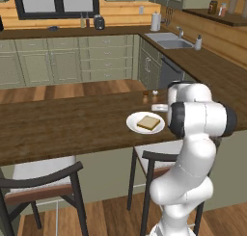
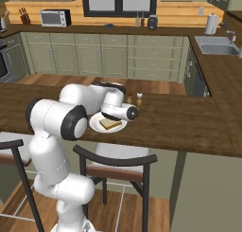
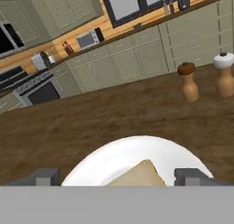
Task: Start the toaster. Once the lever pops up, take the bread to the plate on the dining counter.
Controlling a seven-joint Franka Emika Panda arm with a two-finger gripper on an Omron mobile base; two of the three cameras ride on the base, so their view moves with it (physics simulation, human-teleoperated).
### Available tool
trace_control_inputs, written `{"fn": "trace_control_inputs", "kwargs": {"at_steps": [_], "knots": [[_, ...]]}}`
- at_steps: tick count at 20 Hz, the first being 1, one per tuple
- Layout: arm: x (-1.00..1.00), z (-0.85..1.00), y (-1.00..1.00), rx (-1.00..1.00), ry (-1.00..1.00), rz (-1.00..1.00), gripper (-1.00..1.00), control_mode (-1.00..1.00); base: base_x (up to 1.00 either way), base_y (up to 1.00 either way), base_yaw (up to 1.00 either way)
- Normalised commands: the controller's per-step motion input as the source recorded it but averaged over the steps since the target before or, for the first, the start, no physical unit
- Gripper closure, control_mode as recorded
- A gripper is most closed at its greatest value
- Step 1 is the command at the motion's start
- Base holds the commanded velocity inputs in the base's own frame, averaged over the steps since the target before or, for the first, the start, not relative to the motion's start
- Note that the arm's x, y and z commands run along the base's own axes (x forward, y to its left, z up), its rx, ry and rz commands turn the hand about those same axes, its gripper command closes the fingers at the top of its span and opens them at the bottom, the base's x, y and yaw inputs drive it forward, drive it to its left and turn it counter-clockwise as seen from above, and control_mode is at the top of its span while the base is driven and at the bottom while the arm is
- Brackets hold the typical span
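The bread (image 1: 148,123) (image 2: 110,124), a tan slice with a darker crust, lies flat on the white plate (image 1: 135,119) (image 2: 97,127) on the dark wood dining counter (image 1: 72,124) (image 2: 189,117). In the hand view my gripper (image 3: 118,176) hangs just above the plate (image 3: 114,157). It is open, with its fingertips (image 3: 45,176) spread wide to either side of the bread (image 3: 139,175) and not touching it. The toaster (image 1: 99,22) (image 2: 152,22) (image 3: 183,1) stands far off on the wall counter under the window.
Two small shakers (image 1: 150,93) (image 2: 134,99) (image 3: 188,81) stand on the counter just beyond the plate. Dark-framed chairs (image 1: 43,182) (image 2: 118,165) sit under the counter's near edge. A sink (image 1: 169,40) lies at the back right, and a microwave (image 2: 55,18) at the back left.
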Motion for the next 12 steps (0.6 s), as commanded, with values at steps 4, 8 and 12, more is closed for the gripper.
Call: {"fn": "trace_control_inputs", "kwargs": {"at_steps": [4, 8, 12], "knots": [[-0.65, 0.31, -0.33, -0.08, 0.08, -0.05, -1.0, -1.0, 0.0, 0.0, 0.0], [-0.93, 0.43, -0.18, -0.04, 0.13, -0.02, -1.0, -1.0, 0.0, 0.0, 0.0], [-1.0, 0.86, -0.07, 0.0, 0.19, -0.02, -1.0, -1.0, 0.0, 0.0, 0.0]]}}
